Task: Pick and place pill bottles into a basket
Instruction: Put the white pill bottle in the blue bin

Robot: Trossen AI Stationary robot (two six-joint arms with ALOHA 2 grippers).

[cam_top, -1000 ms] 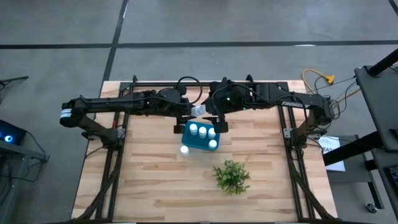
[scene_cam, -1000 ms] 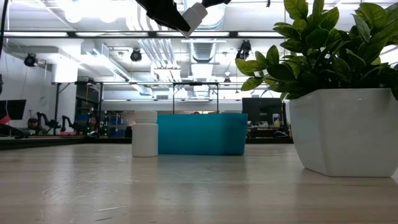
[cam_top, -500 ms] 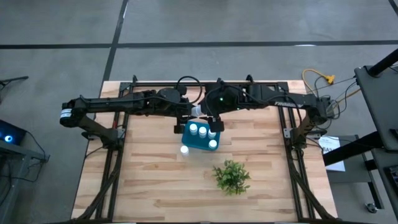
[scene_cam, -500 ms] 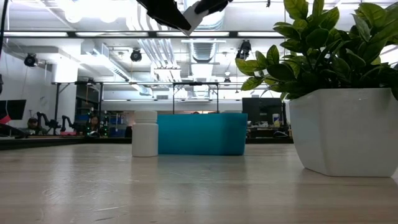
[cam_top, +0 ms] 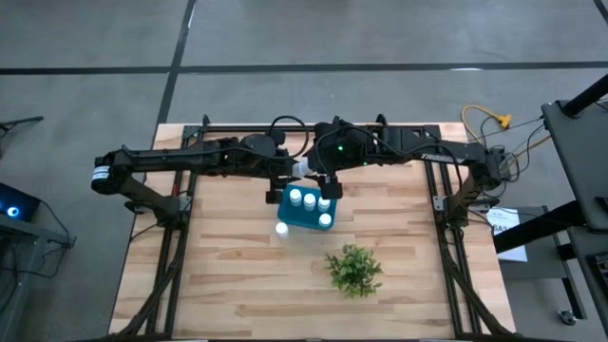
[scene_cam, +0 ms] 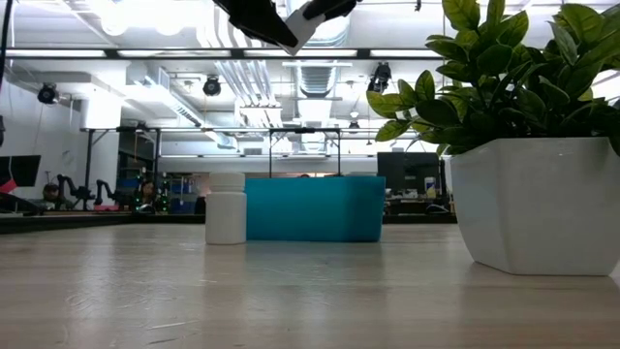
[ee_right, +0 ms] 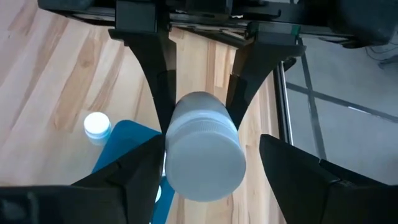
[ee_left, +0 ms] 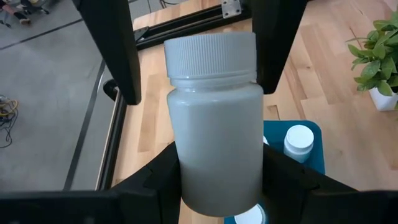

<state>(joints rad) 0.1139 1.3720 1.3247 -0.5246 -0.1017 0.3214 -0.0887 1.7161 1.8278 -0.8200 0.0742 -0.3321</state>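
Note:
My left gripper [cam_top: 291,171] is shut on a white pill bottle [cam_top: 302,168], held high above the far edge of the teal basket [cam_top: 306,211]. The bottle also shows in the left wrist view [ee_left: 214,124] and at the top of the low view [scene_cam: 302,17]. My right gripper [cam_top: 321,179] is open, with one finger on either side of the bottle's cap [ee_right: 202,163]. Several bottles stand in the basket [cam_top: 311,201]. One bottle [cam_top: 282,229] stands upright on the table at the basket's near left corner and also shows in the low view [scene_cam: 226,207]. My left gripper pinches the bottle's body [ee_left: 186,180] between its two fingers, at the end away from the cap. The fingers come from the table's left and lie along the bottle. The bottle is lifted clear and tilted, its cap [ee_left: 210,55] toward my right gripper. My right gripper's fingers [ee_right: 134,177] flank the cap; I cannot tell whether they touch it.
A small green plant in a white pot [cam_top: 354,270] stands on the table near of the basket, toward the right; it fills the right of the low view [scene_cam: 533,194]. Bare wooden table lies to the left and right of the basket.
My right gripper has moved toward the table's left, up to the bottle held by my left gripper, and its open fingers now stand on either side of the cap. The bottle and my left gripper have kept still.

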